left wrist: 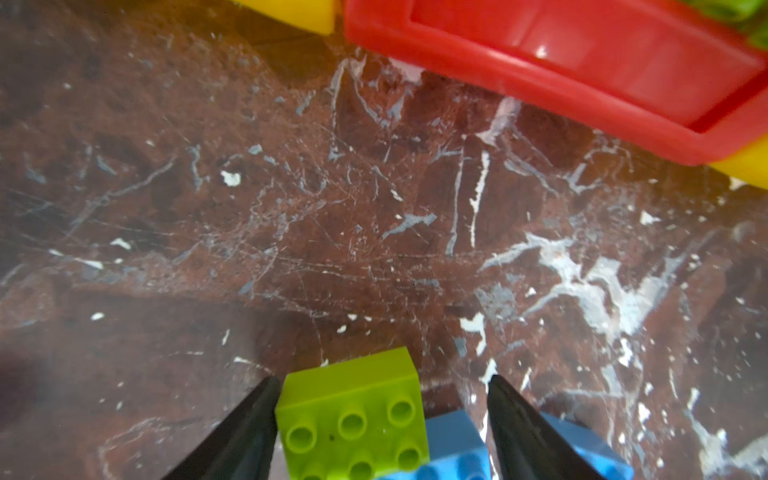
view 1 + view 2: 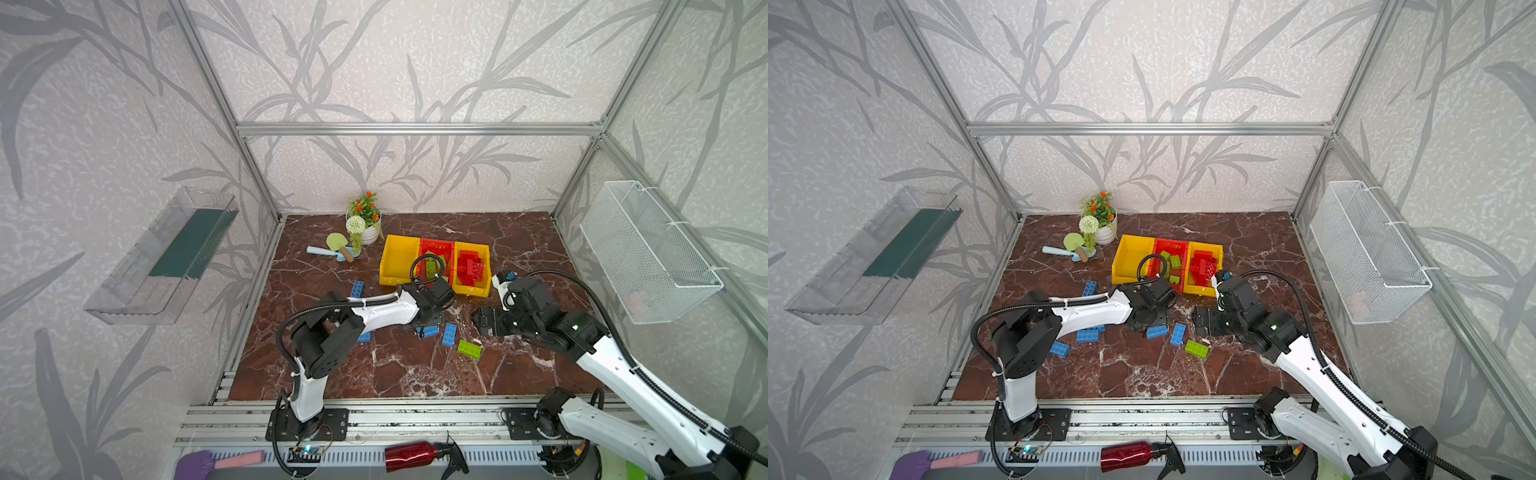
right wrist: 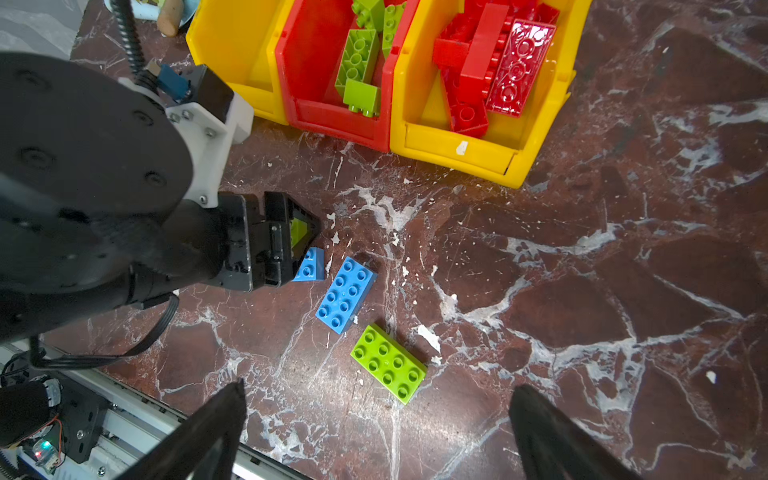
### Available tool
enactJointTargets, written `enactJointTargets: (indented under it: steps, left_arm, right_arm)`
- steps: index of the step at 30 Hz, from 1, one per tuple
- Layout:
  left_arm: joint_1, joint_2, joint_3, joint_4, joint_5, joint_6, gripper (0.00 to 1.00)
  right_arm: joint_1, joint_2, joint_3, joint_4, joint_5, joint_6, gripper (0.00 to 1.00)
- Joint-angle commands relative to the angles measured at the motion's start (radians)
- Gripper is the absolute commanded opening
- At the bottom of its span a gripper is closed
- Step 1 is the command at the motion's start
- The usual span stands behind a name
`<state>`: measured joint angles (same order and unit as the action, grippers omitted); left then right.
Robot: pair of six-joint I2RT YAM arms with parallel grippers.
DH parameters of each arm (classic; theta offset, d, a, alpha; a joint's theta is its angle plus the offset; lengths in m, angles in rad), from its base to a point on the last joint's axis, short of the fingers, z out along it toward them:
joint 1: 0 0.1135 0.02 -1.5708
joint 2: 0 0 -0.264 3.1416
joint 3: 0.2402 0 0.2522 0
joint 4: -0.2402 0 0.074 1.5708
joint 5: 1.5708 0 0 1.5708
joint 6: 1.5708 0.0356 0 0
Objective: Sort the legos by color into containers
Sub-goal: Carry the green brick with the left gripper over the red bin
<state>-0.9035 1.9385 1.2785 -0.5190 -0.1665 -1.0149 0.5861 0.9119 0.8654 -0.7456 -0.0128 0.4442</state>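
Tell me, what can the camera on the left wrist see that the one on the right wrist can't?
Only the left wrist view: how the small green brick sits between the fingers of the left gripper, one finger touching it, the other apart.
Only the right wrist view: red bricks inside a yellow bin, a loose green brick, a long blue brick, and the open right gripper.
Both: the red bin's front, a second blue brick by the left gripper, the marble table.
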Motion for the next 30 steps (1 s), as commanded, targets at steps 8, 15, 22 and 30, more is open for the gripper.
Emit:
enactJointTargets:
  steps: [8, 15, 22, 30]
  left_arm:
    - [-0.003, 0.056, 0.028, -0.106, -0.033, -0.048, 0.54]
    - [-0.003, 0.031, 0.155, -0.245, -0.158, 0.026, 0.31]
    - [0.020, 0.084, 0.454, -0.384, -0.299, 0.201, 0.28]
    - [0.099, 0.253, 0.747, -0.407, -0.251, 0.307, 0.28]
  right_arm:
    - [0.002, -0.073, -0.014, -0.015, 0.012, -0.029, 0.99]
    - [0.002, -0.100, -0.010, -0.035, 0.014, -0.032, 0.99]
    - [0.001, -0.132, 0.001, -0.084, 0.036, -0.028, 0.99]
    - [-0.001, -0.177, 0.024, -0.158, 0.078, -0.018, 0.99]
